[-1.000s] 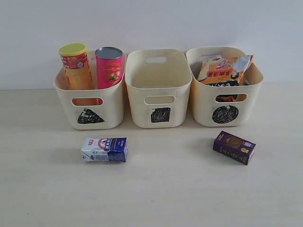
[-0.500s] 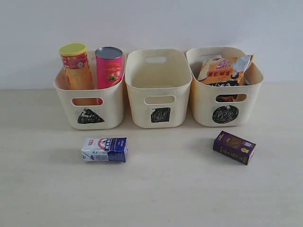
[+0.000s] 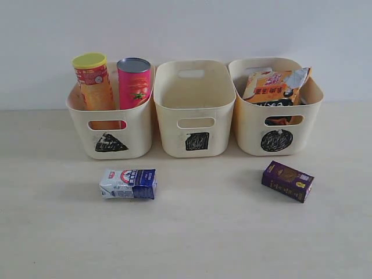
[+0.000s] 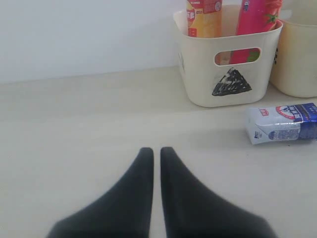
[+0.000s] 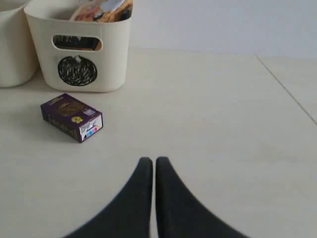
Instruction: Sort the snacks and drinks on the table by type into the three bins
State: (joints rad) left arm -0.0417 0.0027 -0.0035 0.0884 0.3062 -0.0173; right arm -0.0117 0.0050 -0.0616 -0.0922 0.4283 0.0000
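Three cream bins stand in a row at the back. The triangle bin [image 3: 110, 125] holds a yellow-orange chip tube [image 3: 93, 81] and a pink tube [image 3: 133, 81]. The square bin [image 3: 195, 125] shows nothing inside. The circle bin [image 3: 276, 129] holds an orange noodle bag [image 3: 273, 86]. A white-and-blue carton [image 3: 128, 183] lies in front of the triangle bin, a dark purple carton [image 3: 287, 181] in front of the circle bin. Neither arm shows in the exterior view. My left gripper [image 4: 154, 149] is shut and empty over bare table, well short of the white carton [image 4: 282, 123]. My right gripper [image 5: 152, 159] is shut, empty, apart from the purple carton [image 5: 72, 117].
A pale wall rises right behind the bins. The light tabletop [image 3: 203, 232] runs wide in front of the cartons. A seam in the surface [image 5: 287, 89] shows in the right wrist view.
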